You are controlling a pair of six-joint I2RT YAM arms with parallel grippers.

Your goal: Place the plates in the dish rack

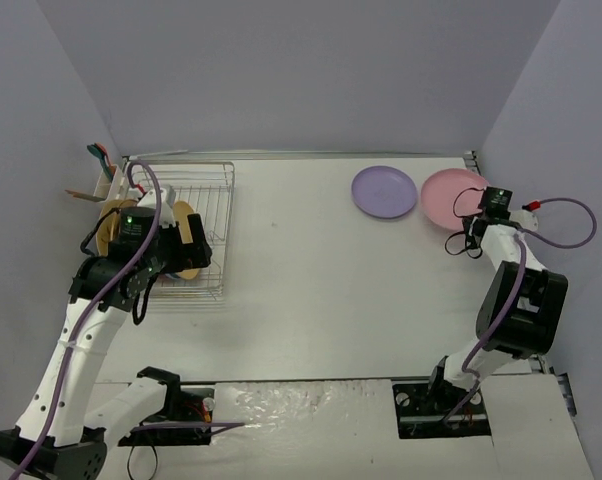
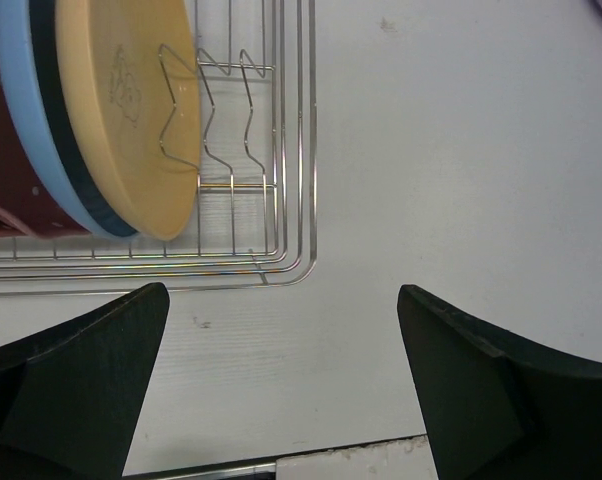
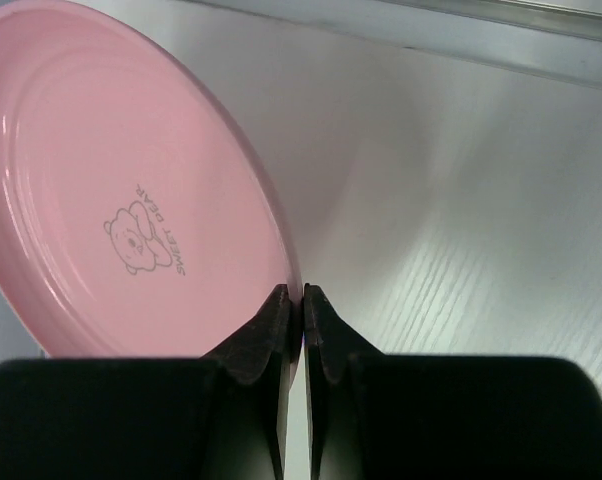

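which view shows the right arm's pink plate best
Right wrist: the pink plate fills about the left half of the frame, bear print legible, rim pinched by the right fingers. Top view shows it small, partly behind the arm. Left wrist misses it.

arms (image 1: 73, 345): white, black joints | cables (image 1: 571, 200): purple (looped) | fingers (image 2: 71, 390): black

one dish rack (image 1: 206, 185), left, with at least three plates (image 2: 131, 110); far right, one lilac plate (image 1: 384, 191), one pink plate (image 1: 443, 196).
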